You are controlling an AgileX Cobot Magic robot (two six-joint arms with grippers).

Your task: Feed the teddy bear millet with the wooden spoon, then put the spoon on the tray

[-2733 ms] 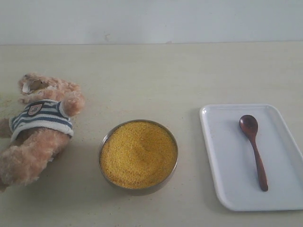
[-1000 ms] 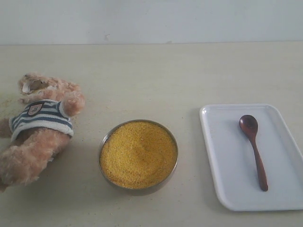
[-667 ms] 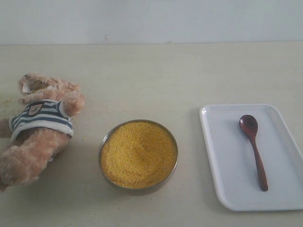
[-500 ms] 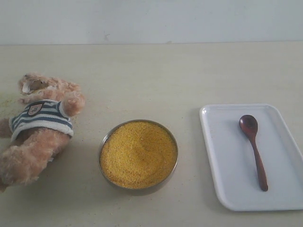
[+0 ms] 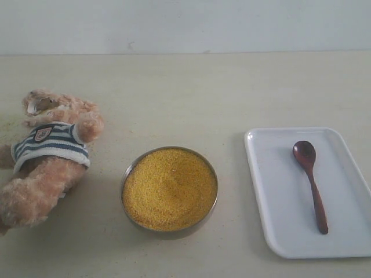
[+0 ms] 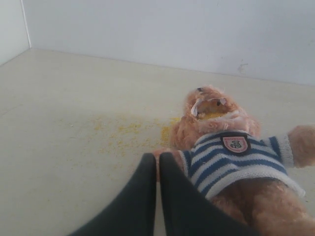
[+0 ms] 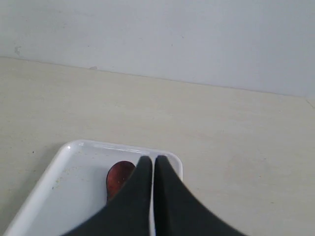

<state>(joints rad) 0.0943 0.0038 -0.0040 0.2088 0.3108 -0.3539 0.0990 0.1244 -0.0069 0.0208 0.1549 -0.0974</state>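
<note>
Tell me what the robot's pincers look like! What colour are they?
Both are dark, almost black. The left pincer and right pincer each have two smooth fingers that narrow toward the tips. No cables, stickers or writing show, and the arms themselves are out of view.

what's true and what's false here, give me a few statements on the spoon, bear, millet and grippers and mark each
1. The wooden spoon lies on the tray. True.
2. The millet sits between the teddy bear and the tray. True.
3. The teddy bear sits upright. False: it lies on its back.
4. The right gripper holds the wooden spoon. False: it is shut on nothing.
5. No grains lie near the teddy bear. False: scattered grains lie by its head.
</note>
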